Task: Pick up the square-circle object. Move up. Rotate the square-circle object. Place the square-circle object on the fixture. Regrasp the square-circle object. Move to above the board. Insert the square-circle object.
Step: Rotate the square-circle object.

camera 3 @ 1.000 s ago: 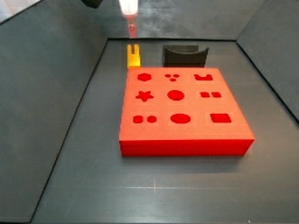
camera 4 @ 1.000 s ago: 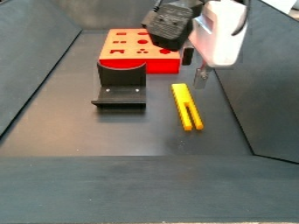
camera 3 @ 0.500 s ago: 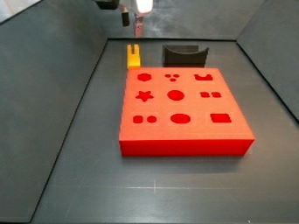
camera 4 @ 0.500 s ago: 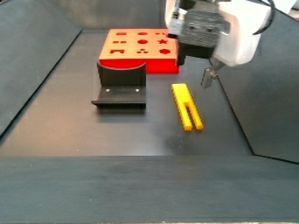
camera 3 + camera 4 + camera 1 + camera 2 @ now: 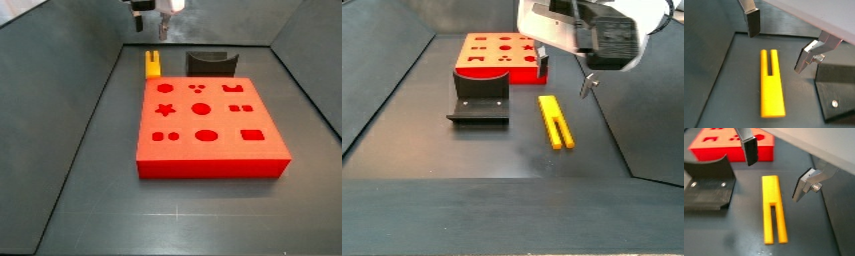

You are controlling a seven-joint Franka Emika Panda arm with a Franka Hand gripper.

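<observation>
The square-circle object [image 5: 771,82] is a slim yellow-orange peg with a slot at one end, lying flat on the dark floor. In both side views it lies beside the fixture [image 5: 480,97] and the red board [image 5: 207,125]. My gripper [image 5: 779,42] hangs above the peg, open, its two fingers standing either side of the peg's line with nothing between them. In a wrist view the gripper [image 5: 777,168] is over the peg's [image 5: 773,208] solid end. In the side views the peg [image 5: 152,63] lies below the gripper [image 5: 160,20], and both fingertips show of the gripper [image 5: 587,83] above the peg [image 5: 556,120].
The fixture [image 5: 707,183] sits close beside the peg, between it and one grey wall. The board [image 5: 731,143] with its cut-out holes lies just past the peg's end. Sloping grey walls [image 5: 67,110] enclose the floor.
The hand has turned about its vertical axis. The peg, fixture and board have not moved.
</observation>
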